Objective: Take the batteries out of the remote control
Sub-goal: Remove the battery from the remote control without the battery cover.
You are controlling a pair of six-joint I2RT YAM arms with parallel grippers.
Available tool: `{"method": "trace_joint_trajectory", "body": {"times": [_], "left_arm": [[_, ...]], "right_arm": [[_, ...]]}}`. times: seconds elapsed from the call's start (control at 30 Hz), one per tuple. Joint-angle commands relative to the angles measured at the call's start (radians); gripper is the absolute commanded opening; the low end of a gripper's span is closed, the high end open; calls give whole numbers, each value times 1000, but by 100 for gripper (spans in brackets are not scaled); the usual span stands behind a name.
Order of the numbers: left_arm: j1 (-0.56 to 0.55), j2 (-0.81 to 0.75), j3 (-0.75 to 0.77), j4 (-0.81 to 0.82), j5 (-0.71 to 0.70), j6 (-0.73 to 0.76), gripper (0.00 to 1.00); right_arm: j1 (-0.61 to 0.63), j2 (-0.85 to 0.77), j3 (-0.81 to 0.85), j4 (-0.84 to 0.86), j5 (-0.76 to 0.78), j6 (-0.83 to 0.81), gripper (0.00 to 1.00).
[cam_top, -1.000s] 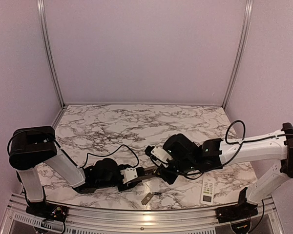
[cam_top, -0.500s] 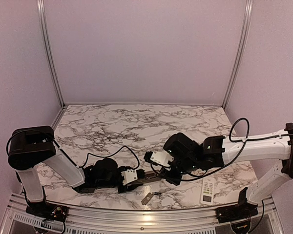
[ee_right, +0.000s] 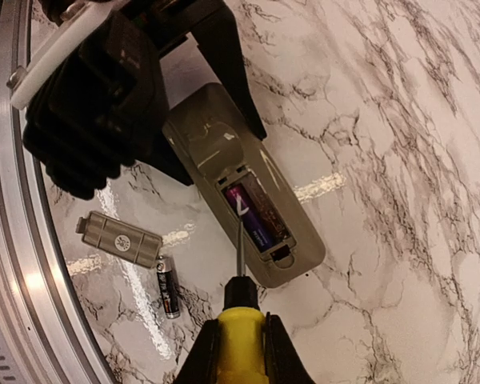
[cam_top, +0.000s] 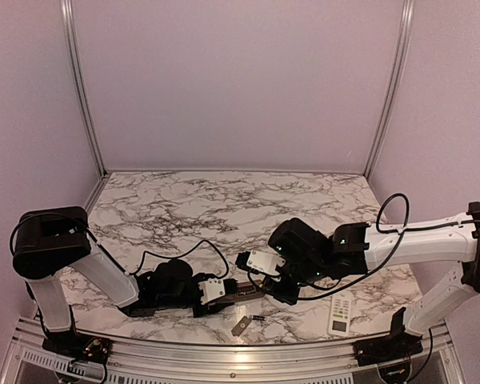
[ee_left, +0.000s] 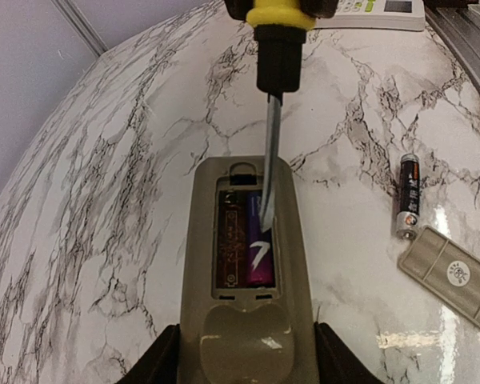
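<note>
Purple-blue battery [ee_left: 258, 254], white slanted mark, in the open bay of the grey remote [ee_left: 248, 328], dark battery [ee_left: 406, 196] near the remote, lettering unreadable, left gripper [ee_left: 248, 362] clamping the remote's end, right gripper [ee_right: 240, 352] closed on yellow-handled screwdriver [ee_left: 280, 48].

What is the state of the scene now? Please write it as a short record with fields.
left gripper: shut on grey remote, compartment open, facing up
right gripper: shut on yellow-handled screwdriver
screwdriver tip: inside compartment, at blue battery
on table: one dark battery beside grey cover plate
</note>
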Motion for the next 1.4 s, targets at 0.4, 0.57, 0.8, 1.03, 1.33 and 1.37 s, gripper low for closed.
{"method": "trace_joint_trajectory", "body": {"times": [0.4, 0.57, 0.8, 1.03, 1.33, 1.37], "left_arm": [[-3, -10, 4, -52, 22, 11, 0], [-3, -12, 3, -51, 31, 10, 0], [-3, -6, 6, -50, 34, 9, 0], [-2, -3, 7, -48, 33, 8, 0], [0, -5, 8, -55, 46, 9, 0], [-1, -5, 10, -57, 47, 11, 0]], "right_arm": [[6, 41, -15, 34, -54, -24, 0], [6, 63, -17, 38, -50, -23, 0], [7, 64, -11, 37, -46, -20, 0], [7, 37, 7, 26, -55, -26, 0], [6, 8, 56, -46, -33, -50, 0], [7, 9, 60, -53, -32, -52, 0]]}}
